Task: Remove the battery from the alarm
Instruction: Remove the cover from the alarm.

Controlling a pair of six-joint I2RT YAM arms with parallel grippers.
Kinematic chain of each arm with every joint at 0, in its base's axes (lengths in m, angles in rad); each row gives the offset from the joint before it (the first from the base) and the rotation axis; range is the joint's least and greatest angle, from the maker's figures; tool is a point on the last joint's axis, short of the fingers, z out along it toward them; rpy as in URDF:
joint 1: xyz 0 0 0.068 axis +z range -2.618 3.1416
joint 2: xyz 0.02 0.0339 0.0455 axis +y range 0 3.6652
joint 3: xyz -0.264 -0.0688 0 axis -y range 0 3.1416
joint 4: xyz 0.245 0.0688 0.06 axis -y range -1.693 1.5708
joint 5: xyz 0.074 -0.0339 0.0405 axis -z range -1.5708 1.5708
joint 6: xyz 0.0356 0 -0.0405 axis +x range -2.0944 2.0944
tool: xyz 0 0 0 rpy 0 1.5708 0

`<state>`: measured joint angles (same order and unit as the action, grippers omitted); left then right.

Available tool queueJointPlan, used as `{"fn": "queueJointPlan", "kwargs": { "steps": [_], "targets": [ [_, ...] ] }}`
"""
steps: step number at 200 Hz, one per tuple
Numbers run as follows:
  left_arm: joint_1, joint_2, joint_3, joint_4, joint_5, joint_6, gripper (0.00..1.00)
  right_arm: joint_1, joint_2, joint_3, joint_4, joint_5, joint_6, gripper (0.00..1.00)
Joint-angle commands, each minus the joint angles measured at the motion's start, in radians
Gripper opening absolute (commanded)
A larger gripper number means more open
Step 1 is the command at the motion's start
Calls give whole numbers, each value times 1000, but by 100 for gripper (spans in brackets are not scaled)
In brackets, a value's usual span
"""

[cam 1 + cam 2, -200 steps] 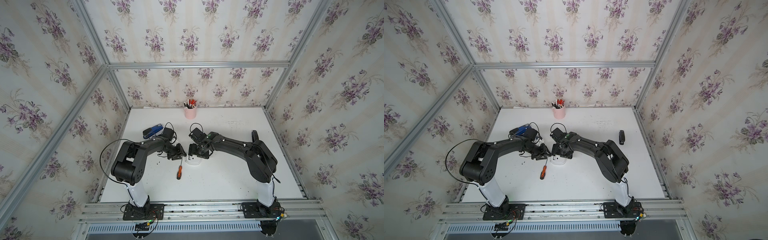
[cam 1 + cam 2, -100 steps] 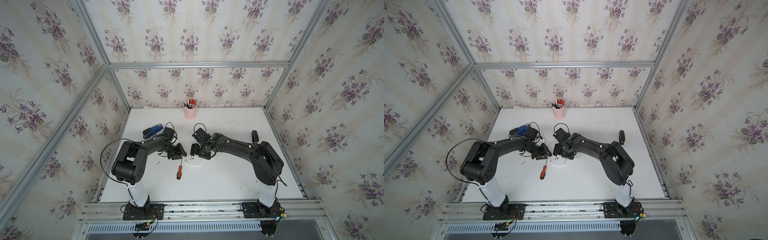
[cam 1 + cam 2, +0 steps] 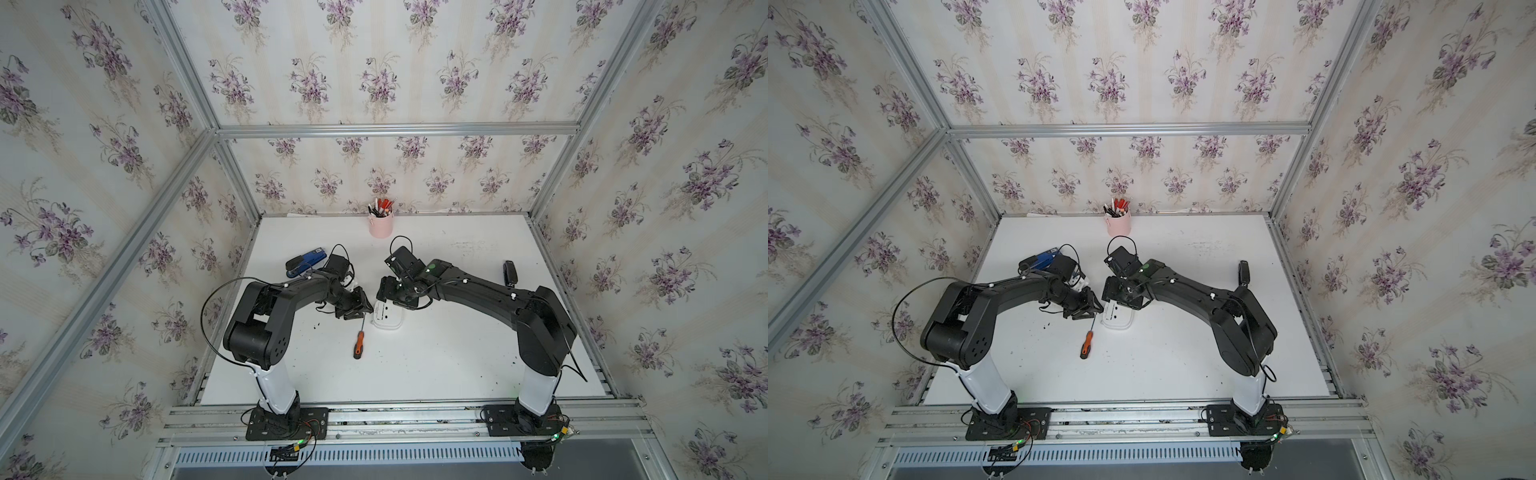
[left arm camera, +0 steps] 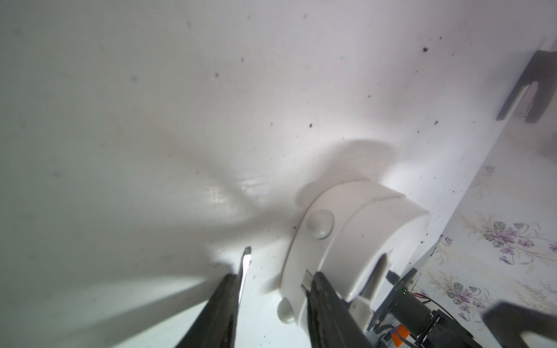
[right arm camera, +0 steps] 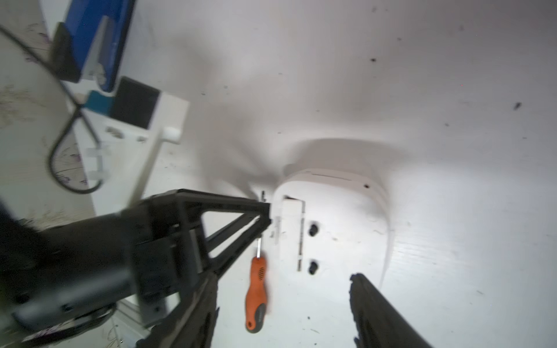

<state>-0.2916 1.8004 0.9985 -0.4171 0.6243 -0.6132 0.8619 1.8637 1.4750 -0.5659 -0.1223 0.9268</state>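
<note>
One white table (image 3: 457, 357): seen whole in both top views; my wrist views catch only speckled patches of it.
Left arm (image 3: 286, 297): reaches in from 7 o'clock toward the table's middle.
Right arm (image 3: 490, 295): reaches in from 5 o'clock and meets the left one over the alarm (image 3: 388, 320).
Right gripper (image 3: 388, 291): hangs over the alarm's 12 o'clock edge and hides that edge from the top views. My right wrist view shows the jaws wide apart with nothing between them.
Left gripper (image 4: 275, 274): jaws partly apart, clamping nothing. One fingertip is at the alarm's 9 o'clock rim, and I cannot tell whether it touches. The other lies along the screwdriver (image 4: 245, 259) blade.
Stapler (image 3: 305, 262): blue and black, at the alarm's 10 o'clock, behind my left wrist.
Alarm (image 5: 340, 223): back up, near the table's middle. My right wrist view and both top views show the narrow slot and two dark holes; my left wrist view shows its rounded side.
Pen cup (image 3: 380, 226): pink, at 12 o'clock by the far wall, well apart; top views only.
Screwdriver (image 3: 358, 345): orange handle at the alarm's 7 o'clock, shaft running under my left gripper, just beside the alarm.
Dark oblong thing (image 3: 510, 272): at 2 o'clock near the table's edge, too small to tell what it is.
Battery: I cannot make it out in any view.
</note>
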Motion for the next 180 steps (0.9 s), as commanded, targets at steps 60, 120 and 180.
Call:
{"fn": "queueJointPlan", "kwargs": {
  "steps": [60, 120, 180],
  "targets": [
    [29, -24, -29, -9, -18, 33, 44, 38, 154, 216, -261, -7, 61, 45],
    [57, -46, -54, -2, -2, 48, 44, 37, 289, 396, -391, 5, 29, 31],
    [81, -65, -87, 14, 17, 53, 44, 37, 326, 452, -462, 14, 23, 31]
  ]
}}
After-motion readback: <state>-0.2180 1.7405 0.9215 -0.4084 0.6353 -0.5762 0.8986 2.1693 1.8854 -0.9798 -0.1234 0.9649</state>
